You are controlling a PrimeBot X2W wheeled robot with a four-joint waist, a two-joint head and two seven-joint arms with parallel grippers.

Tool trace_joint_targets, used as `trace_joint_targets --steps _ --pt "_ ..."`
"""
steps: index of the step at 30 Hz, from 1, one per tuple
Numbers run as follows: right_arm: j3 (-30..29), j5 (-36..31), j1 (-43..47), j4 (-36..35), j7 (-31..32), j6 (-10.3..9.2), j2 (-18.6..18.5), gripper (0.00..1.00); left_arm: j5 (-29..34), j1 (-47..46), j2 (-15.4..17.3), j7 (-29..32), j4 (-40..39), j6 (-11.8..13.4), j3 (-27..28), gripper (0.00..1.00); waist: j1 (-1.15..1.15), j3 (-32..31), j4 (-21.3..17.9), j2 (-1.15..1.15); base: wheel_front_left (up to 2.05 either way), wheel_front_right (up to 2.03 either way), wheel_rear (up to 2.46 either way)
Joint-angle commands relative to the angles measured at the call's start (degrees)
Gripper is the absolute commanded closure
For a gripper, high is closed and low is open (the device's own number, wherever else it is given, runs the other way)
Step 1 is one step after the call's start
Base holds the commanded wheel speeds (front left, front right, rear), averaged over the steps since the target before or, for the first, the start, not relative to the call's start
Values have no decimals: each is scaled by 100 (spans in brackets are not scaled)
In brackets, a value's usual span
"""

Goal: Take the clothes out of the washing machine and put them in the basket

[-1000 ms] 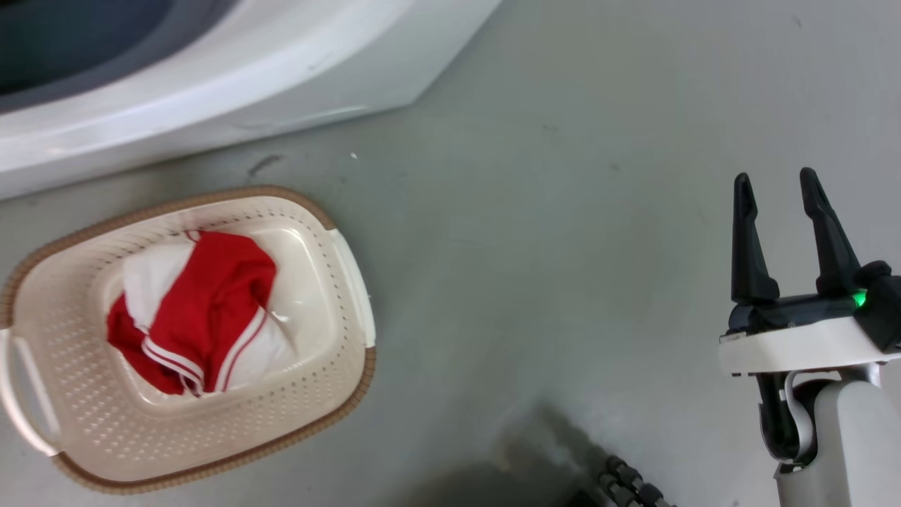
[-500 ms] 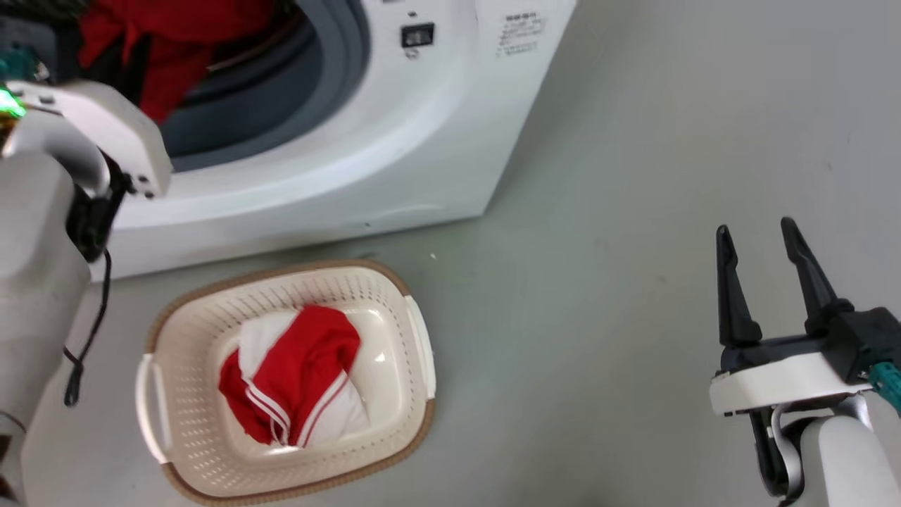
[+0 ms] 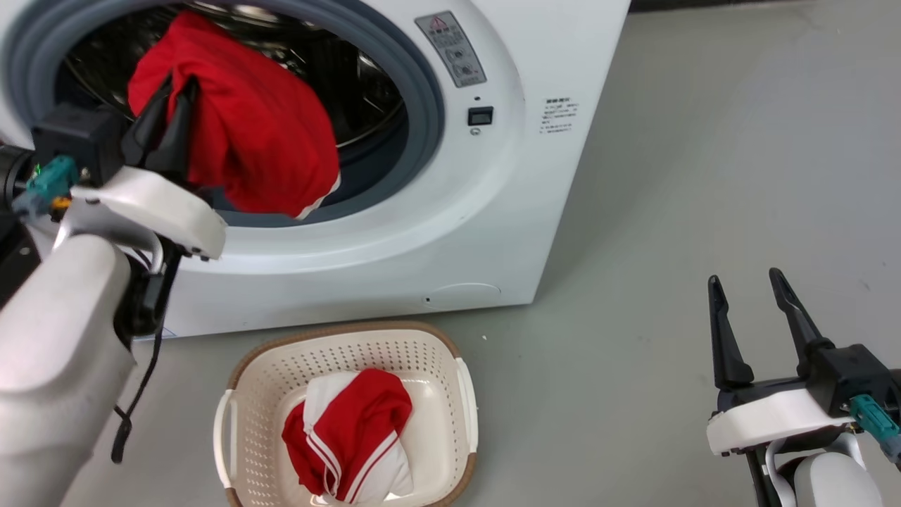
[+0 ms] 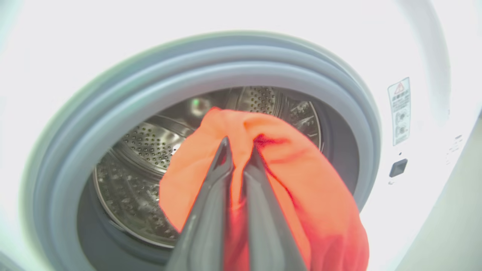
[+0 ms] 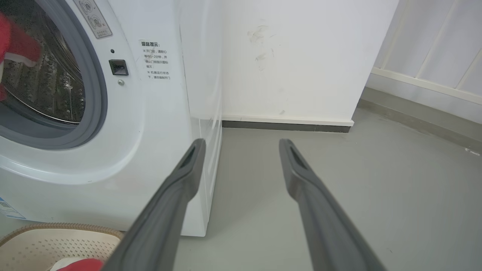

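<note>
Dangling at the mouth of the washing machine (image 3: 507, 211), the plain red garment (image 3: 246, 134) is pinched between the closed fingers of the left gripper (image 3: 179, 88), its white-trimmed hem low over the grey gasket (image 3: 426, 105). Best to draw it fully clear of that lip before lowering, so the hem cannot snag, then carry it over the basket (image 3: 338, 331) on the floor (image 3: 669, 176) just in front, where the striped garment (image 3: 359, 436) lies. The right gripper (image 3: 745, 277) hangs spread and empty, well aside.

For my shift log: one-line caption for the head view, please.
Left end effector shut on red garment at washing machine porthole; striped garment in basket; right end effector open.
</note>
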Motion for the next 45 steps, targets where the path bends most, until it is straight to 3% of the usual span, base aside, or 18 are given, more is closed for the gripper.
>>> trace_joint_targets --steps 1,11,15,19,23,27,34,45 --pt "-28 -32 59 23 -14 -6 5 0 69 227 21 -32 -237 87 57 100 2 -148 132 0 0 0 0" --pt "-110 -68 194 75 -14 -6 5 0 267 1529 260 -29 -2208 684 417 100 2 -375 348 0 0 0 0" --pt "-147 -81 210 45 -14 -6 5 0 186 2032 220 25 -2570 848 292 100 2 -344 417 0 0 0 0" --pt "-129 -109 82 0 -14 -6 5 0 124 2438 119 32 -2491 842 86 100 2 -157 435 0 0 0 0" --pt "-135 -163 3 -37 -14 -6 6 0 285 2612 -11 20 -1892 748 -213 100 2 127 434 0 0 0 0" --pt "-156 -243 -84 -94 -14 -6 5 0 301 2516 -256 9 -982 459 -444 100 2 454 411 0 0 0 0" --pt "-193 -315 -259 -220 -14 -7 7 0 258 1951 -831 -5 758 -181 -662 100 2 1156 341 0 0 0 0" --pt "-179 -320 -570 -472 -14 -6 6 0 268 873 -1419 -22 3204 -674 -698 100 2 2249 68 0 0 0 0"
